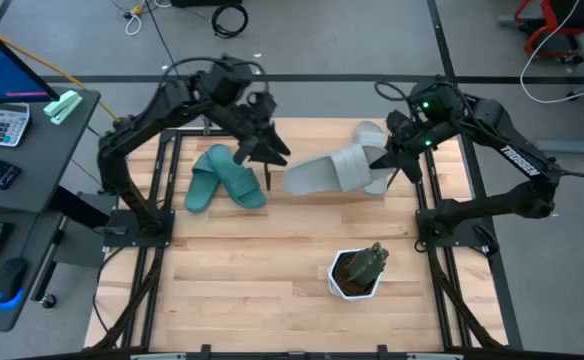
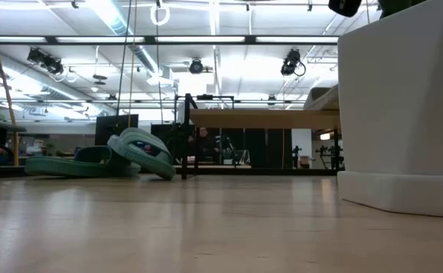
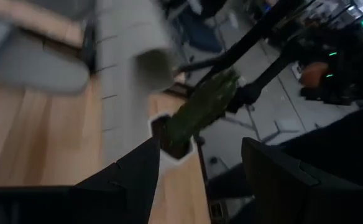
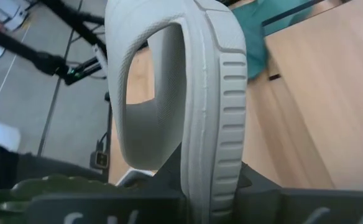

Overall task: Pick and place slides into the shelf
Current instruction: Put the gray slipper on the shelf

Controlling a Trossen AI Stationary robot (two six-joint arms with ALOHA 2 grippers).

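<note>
the slatted wooden tabletop (image 1: pixel 272 270) sits on a grey floor. left of the potted plant (image 1: pixel 357 272) lie teal slides (image 1: pixel 224 178); beside them my left claw (image 1: pixel 268 152) hangs open. my right claw (image 1: pixel 390 160) clamps a grey slide (image 4: pixel 219 93).

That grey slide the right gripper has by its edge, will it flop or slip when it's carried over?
The grey slide probably stays fairly stiff: its thick sole and strap hold their shape in the right gripper. Pinched at one edge with most of it overhanging, it may swing. The ridged rim should help against slipping.
</note>
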